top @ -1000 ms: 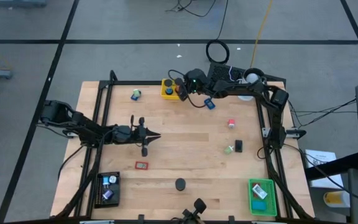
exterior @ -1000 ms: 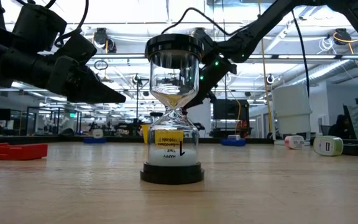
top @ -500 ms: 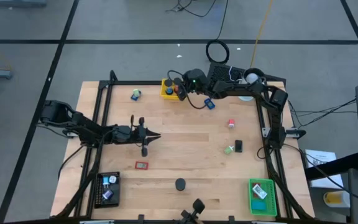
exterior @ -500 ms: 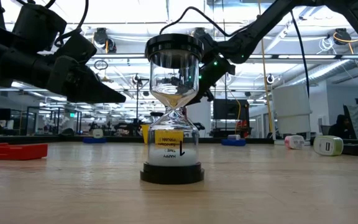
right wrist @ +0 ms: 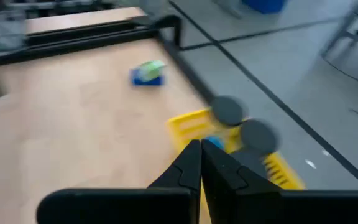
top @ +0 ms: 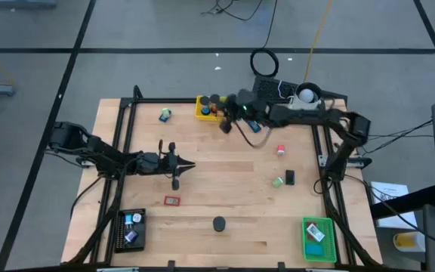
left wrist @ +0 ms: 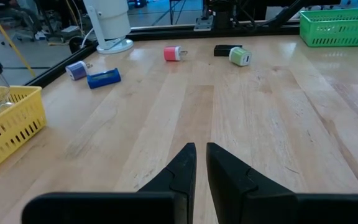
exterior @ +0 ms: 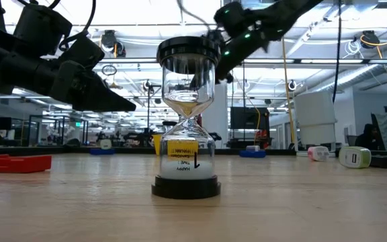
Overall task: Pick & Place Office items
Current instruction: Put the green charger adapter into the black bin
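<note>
Blue block (top: 255,126): lies on the table (top: 217,189) just beside the right claw (top: 226,125), on its wrist side near the yellow tray (top: 205,108); right claw pressed together, empty; left claw (top: 191,164), nearly closed, well apart.

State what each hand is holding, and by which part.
Nothing is held. The left hand is shut and empty over mid-table; the right hand, also shut and empty, hangs by the yellow tray.
</note>
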Controlling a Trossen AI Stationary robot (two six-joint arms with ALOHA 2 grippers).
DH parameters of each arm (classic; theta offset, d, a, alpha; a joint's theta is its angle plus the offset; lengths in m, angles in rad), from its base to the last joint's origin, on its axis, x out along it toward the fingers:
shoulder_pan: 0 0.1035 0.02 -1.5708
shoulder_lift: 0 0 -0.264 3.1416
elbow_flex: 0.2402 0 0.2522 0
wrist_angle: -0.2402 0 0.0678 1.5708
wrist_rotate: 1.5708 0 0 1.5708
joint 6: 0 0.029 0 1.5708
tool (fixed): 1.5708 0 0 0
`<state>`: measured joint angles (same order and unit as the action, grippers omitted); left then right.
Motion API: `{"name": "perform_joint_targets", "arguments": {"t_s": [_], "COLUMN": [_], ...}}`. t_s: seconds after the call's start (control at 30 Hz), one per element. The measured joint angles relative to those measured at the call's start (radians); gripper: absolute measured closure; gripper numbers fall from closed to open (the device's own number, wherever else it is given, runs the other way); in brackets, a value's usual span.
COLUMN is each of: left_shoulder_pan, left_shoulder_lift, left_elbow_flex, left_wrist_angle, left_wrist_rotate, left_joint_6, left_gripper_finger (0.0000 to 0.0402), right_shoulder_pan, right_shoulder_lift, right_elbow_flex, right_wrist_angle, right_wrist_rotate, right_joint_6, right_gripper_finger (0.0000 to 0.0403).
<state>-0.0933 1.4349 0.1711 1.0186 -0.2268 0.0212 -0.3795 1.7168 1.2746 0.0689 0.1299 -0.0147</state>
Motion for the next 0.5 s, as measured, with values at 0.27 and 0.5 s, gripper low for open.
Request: {"name": "perform_joint_targets", "arguments": {"t_s": [0.27, 0.5], "left_shoulder_pan": [0.0, 0.004], "left_shoulder_lift": [0.0, -0.002], "left_elbow_flex": [0.0, 0.027], "left_wrist_angle": [-0.006, -0.004], "left_wrist_rotate": [-0.001, -0.206], "left_joint_6": [0.005, -0.074], "left_gripper_finger": [0.0355, 0.0355], "right_shoulder_pan": [0.101, 0.15], "right_shoulder_lift": [-0.261, -0.44], "right_elbow_flex": [-0.512, -0.82], "right_wrist_angle": [0.488, 0.766], "right_wrist_rotate": [0.001, 0.111], "right_joint_6": [0.088, 0.111], "right_gripper_finger": [0.0402, 0.0402]}}
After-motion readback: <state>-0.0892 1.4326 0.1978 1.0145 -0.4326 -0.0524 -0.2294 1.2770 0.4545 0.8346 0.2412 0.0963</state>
